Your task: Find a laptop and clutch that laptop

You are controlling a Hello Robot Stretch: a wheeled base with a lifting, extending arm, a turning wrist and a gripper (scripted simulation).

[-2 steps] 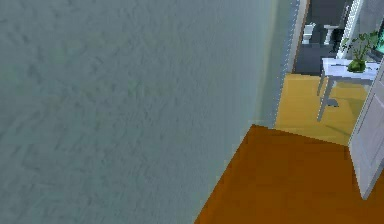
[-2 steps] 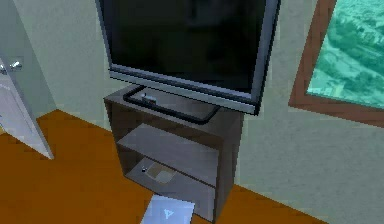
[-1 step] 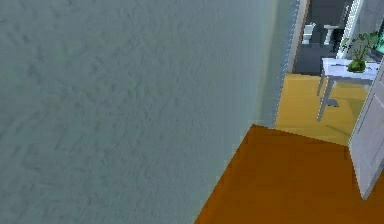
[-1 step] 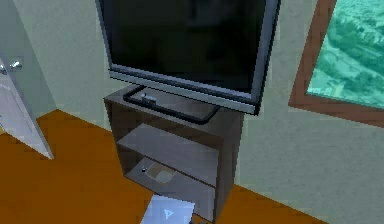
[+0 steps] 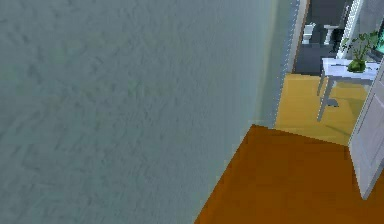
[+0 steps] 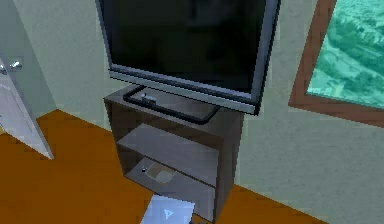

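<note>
A pale grey-green wall [image 5: 120,100] takes up the forward view's left and middle, close in front. To its right an orange-brown floor [image 5: 290,180] leads to a doorway. Past the doorway a white table [image 5: 345,72] with a potted green plant [image 5: 358,55] stands on a yellow floor.
A white door [image 5: 372,130] hangs at the forward view's right edge. In the arm side view a large dark television [image 6: 190,45] sits on a brown open-shelved stand [image 6: 175,140], with a pale laptop partly in view at the bottom edge before it. A window [image 6: 350,55] is at right, a white door [image 6: 20,100] at left.
</note>
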